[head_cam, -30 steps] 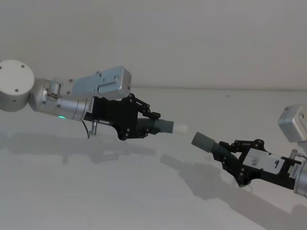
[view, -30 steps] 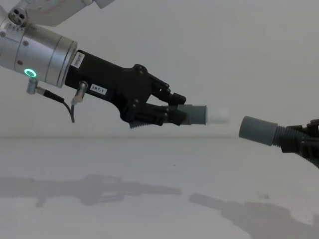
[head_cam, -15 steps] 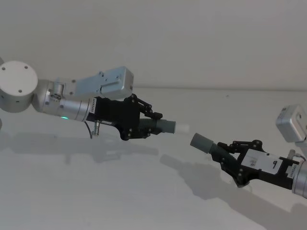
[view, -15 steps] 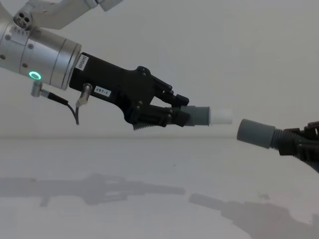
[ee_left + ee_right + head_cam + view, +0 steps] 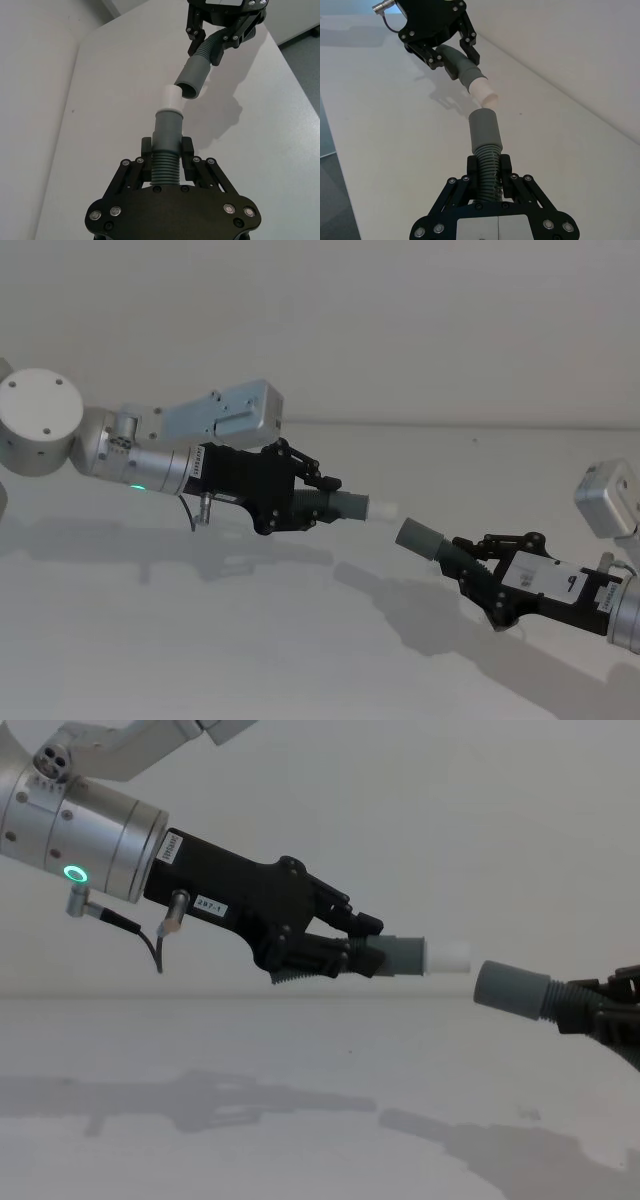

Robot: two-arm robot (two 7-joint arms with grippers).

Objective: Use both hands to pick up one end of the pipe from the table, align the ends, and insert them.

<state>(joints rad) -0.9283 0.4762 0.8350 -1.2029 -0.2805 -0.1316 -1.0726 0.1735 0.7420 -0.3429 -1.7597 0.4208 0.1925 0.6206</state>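
Both pipe pieces hang in the air above the white table [image 5: 200, 640]. My left gripper [image 5: 305, 502] [image 5: 345, 952] [image 5: 167, 150] is shut on the ribbed part of one pipe piece [image 5: 167, 150], whose grey collar [image 5: 405, 957] ends in a white tip [image 5: 450, 957] [image 5: 383, 508] [image 5: 482, 92]. My right gripper [image 5: 470, 558] [image 5: 489, 172] is shut on the other pipe piece, whose plain grey socket collar [image 5: 420, 537] [image 5: 510, 988] [image 5: 192, 77] [image 5: 484, 130] faces the white tip. A small gap separates the two ends, and the socket sits slightly lower than the tip.
A plain pale wall [image 5: 400, 320] rises behind the table. The arms' shadows fall on the bare surface beneath them.
The left gripper has shifted right with its piece and the right gripper has edged left, so the gap between white tip and socket has narrowed.
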